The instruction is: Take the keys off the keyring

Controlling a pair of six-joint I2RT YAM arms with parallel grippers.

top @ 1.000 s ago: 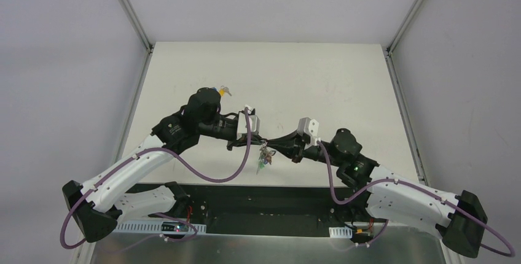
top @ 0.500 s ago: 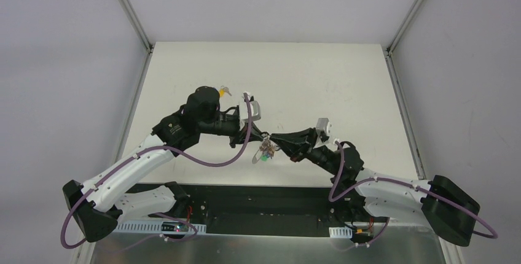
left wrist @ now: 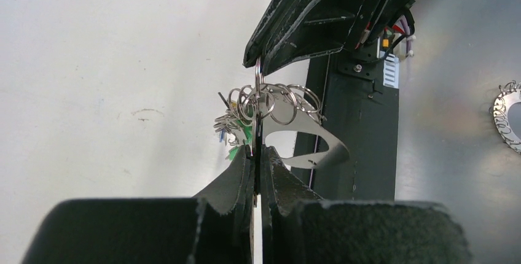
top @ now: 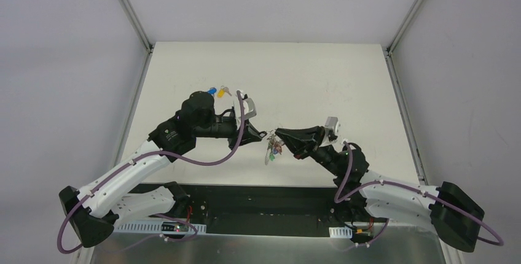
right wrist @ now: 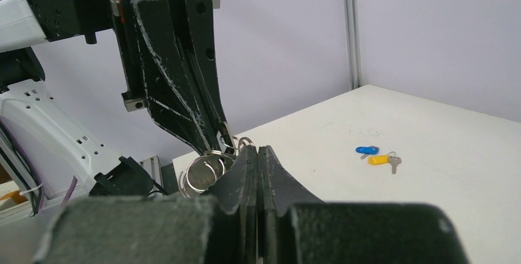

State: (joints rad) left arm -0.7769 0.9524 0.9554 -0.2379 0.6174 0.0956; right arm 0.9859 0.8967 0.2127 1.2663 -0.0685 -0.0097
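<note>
Grips key and keyring (left wrist: 270, 101) mid-frame with left pincer (top: 263, 136) and right pincer (top: 279, 134) pinched tight, risks dropping keys (left wrist: 236, 132) through a slip on thin wire.

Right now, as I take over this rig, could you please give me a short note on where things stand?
Left gripper: shut, pinching a key on the keyring.
Right gripper: shut, pinching the same keyring from the opposite side; the bunch hangs in the air between them, above the near part of the table.
Done: a blue key and a yellow key lie loose on the table, beyond the left arm.
Left: the green-headed keys hang on the ring; others may be hidden in the cluster.
</note>
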